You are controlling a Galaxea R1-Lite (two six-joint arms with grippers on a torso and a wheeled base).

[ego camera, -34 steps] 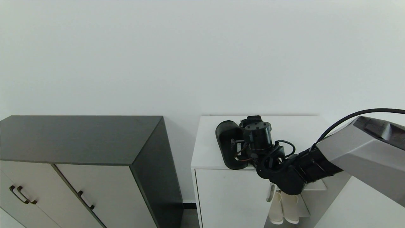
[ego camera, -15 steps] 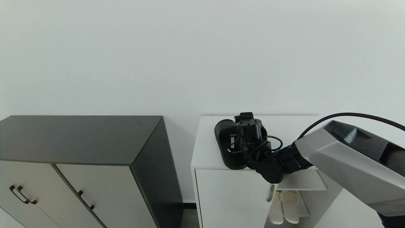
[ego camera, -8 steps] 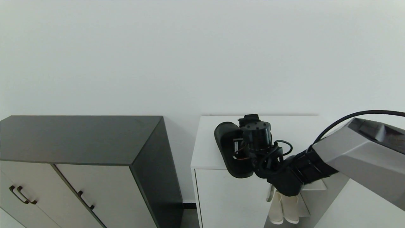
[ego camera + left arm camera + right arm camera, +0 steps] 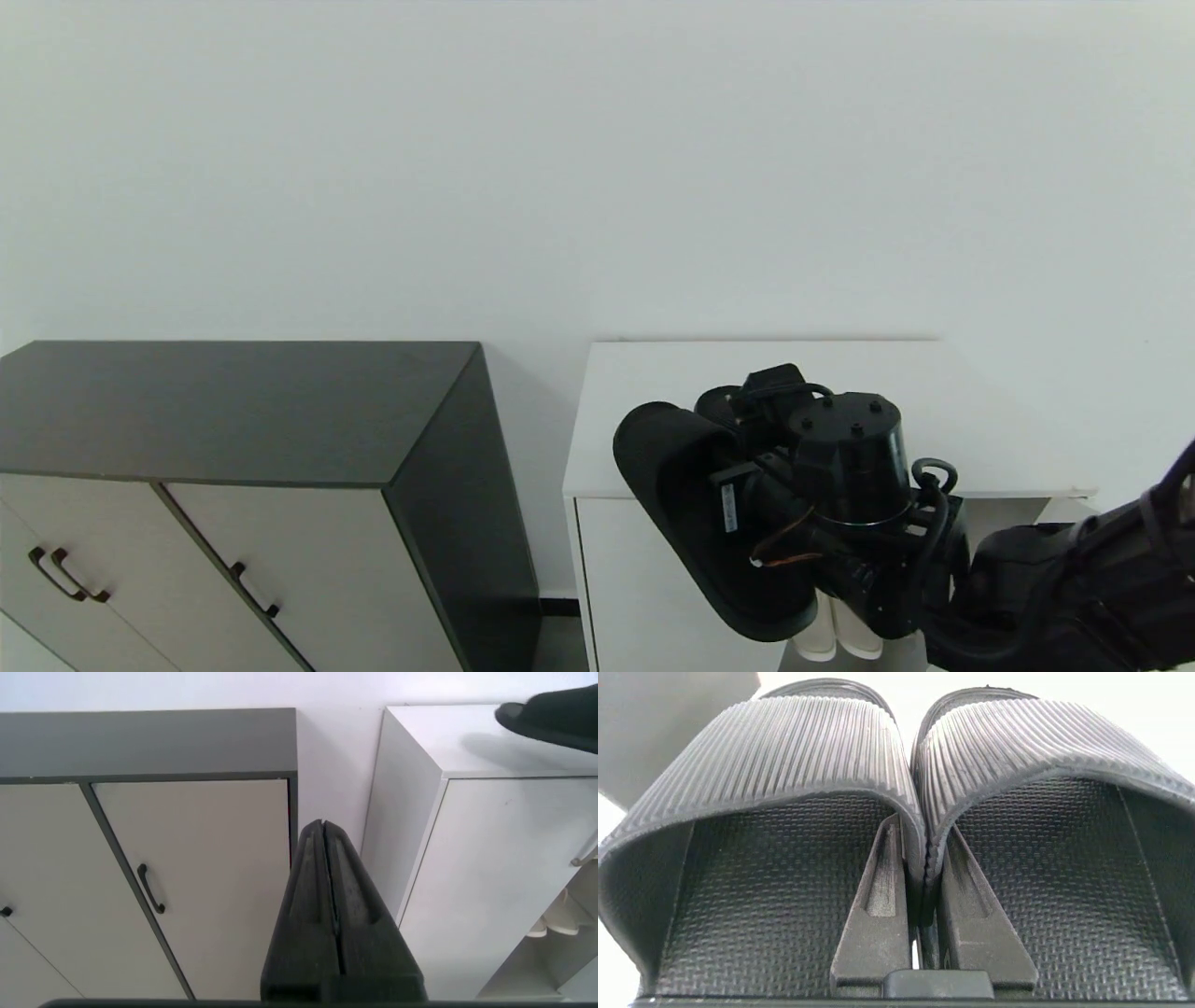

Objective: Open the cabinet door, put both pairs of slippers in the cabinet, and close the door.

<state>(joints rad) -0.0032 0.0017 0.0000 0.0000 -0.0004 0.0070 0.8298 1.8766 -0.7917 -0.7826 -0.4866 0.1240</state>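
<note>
R gripper: fingers pinched nearly together on the two inner strap edges of pair of black ribbed-strap rubber slippers. One finger inside each slipper, straps squeezed btwn. Both slippers carried side by side.

Black pair: off top of white box-shaped cabinet, in air at its front edge. Tilted, one end high, other end low across cabinet front. Gap btwn slipper end and cabinet top visible from L wrist cam, no contact.

Pair of cream slippers: inside white cabinet, on a low shelf of the open compartment, side by side. In head view just below R gripper, mostly hidden by arm.

L gripper: fingers pressed flat together, nothing btwn them. Held low, facing the gap btwn the two cabinets, well apart from both slipper pairs.

Dark grey-topped cabinet w/ beige doors: near white cabinet, on robot's L, narrow gap btwn. Doors closed, dark bar handles. Plain white wall behind both.
</note>
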